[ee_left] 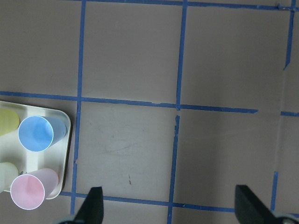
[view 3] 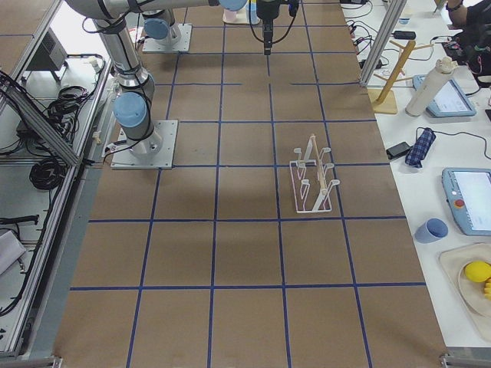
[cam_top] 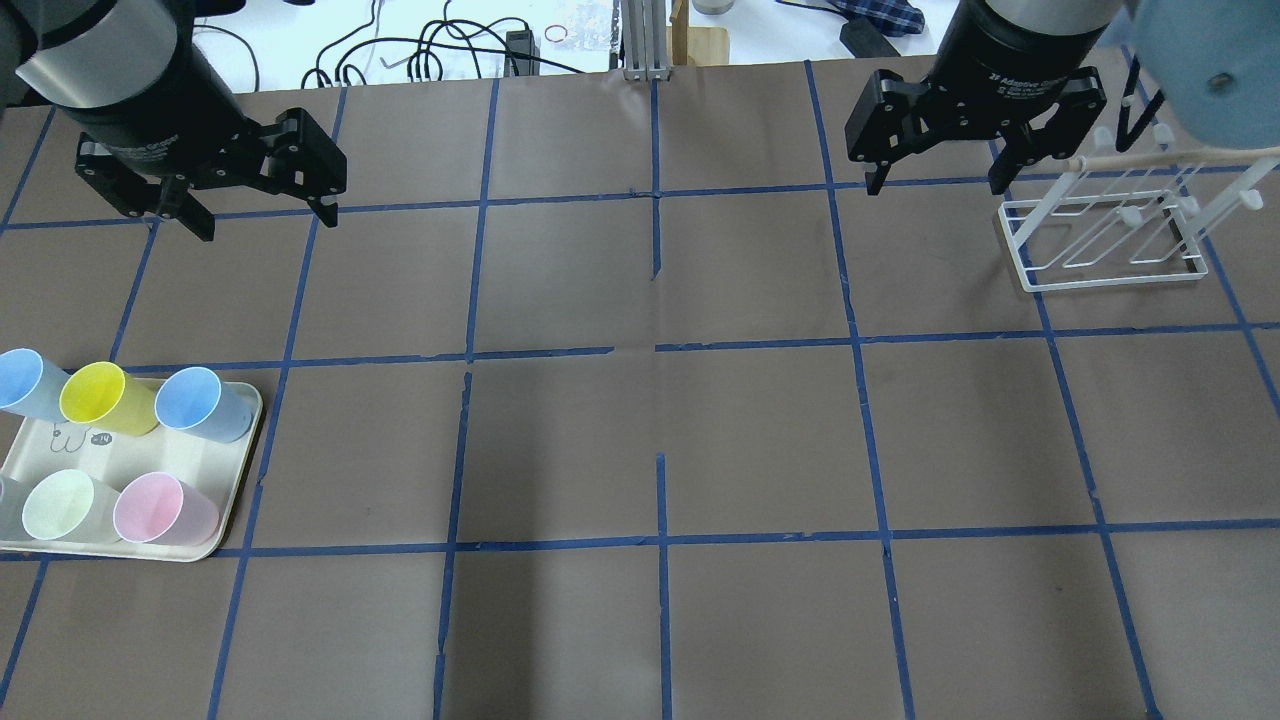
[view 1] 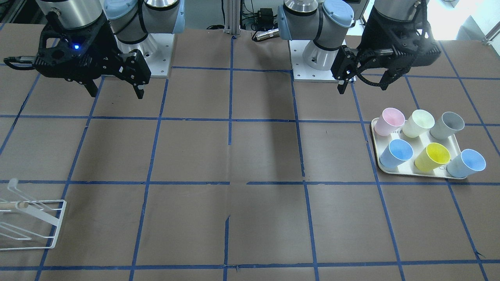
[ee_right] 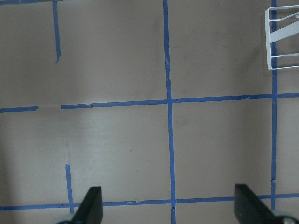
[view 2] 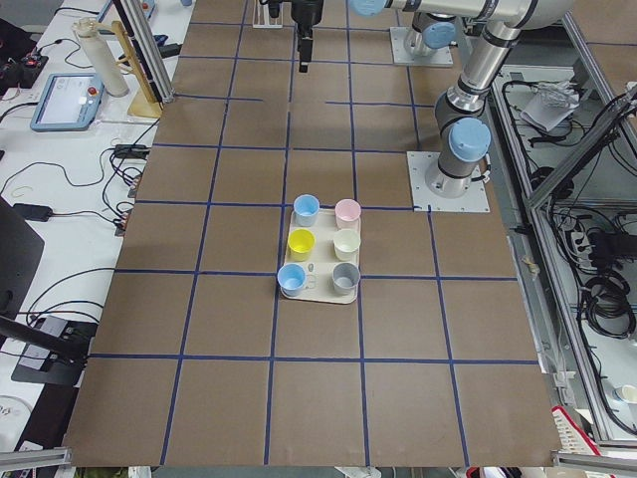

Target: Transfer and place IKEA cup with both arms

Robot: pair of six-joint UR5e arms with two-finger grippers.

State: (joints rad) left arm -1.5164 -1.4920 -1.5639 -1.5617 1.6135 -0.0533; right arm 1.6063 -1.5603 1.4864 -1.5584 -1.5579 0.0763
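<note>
The pale grey IKEA cup stands upright at a back corner of a cream tray, beside a cream-green cup. In the overhead view only its edge shows at the left border; it also shows in the exterior left view. My left gripper is open and empty, hanging high and well beyond the tray. My right gripper is open and empty, high next to the white wire rack. The left wrist view shows part of the tray, not the grey cup.
The tray also holds a pink cup, a yellow cup and two light blue cups. The rack stands at the table's far right. Brown table with blue tape grid lies between.
</note>
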